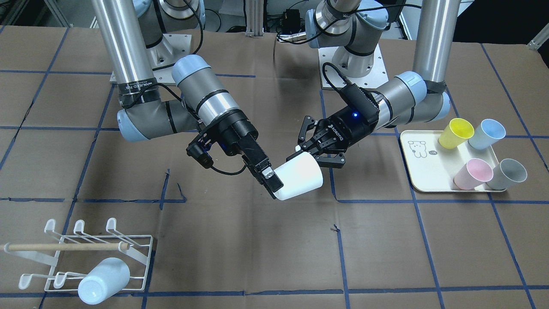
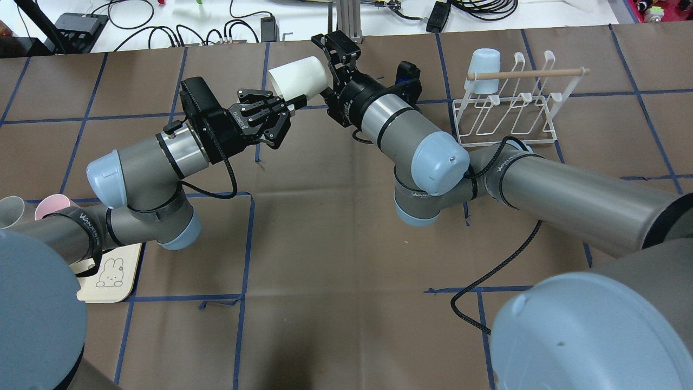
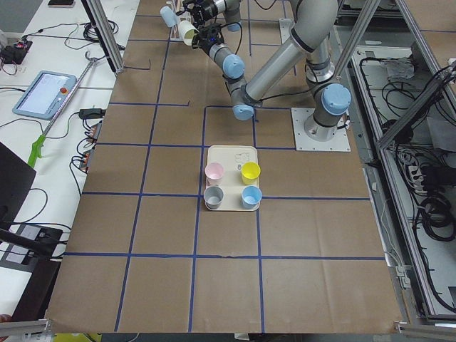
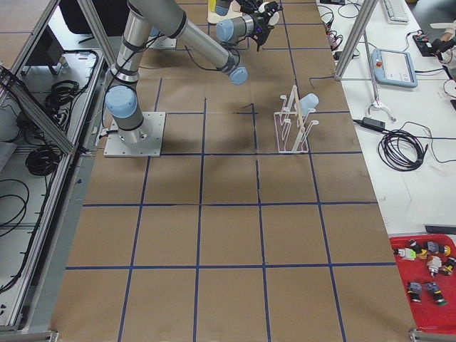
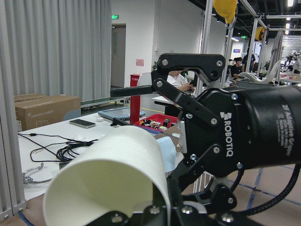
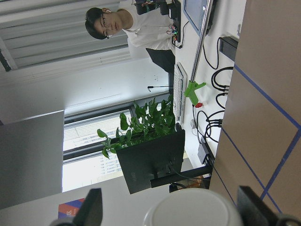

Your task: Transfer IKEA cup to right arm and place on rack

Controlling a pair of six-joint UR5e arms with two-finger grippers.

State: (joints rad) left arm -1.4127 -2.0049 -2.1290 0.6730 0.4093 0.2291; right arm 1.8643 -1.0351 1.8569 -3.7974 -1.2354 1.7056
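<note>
The white IKEA cup (image 1: 300,176) (image 2: 298,78) hangs on its side above the table's middle, between both grippers. My left gripper (image 1: 313,155) (image 2: 281,103) is at the cup's wide mouth end and seems shut on it. The right arm (image 2: 411,141) reaches in from the other side. Its gripper (image 1: 272,182) (image 2: 333,65) straddles the narrow base end. In the left wrist view its upper fingertip (image 5: 134,91) stands off the cup (image 5: 117,165) with background showing between them, so it looks open. The white wire rack (image 1: 110,223) (image 2: 520,97) stands far over on the right arm's side.
A pale blue cup (image 1: 103,281) (image 2: 484,62) sits upside down on one rack prong. A cream tray (image 1: 429,167) on the left arm's side holds yellow (image 1: 455,133), blue (image 1: 487,134), pink (image 1: 473,174) and grey (image 1: 507,174) cups. Brown paper with blue tape lines covers the table.
</note>
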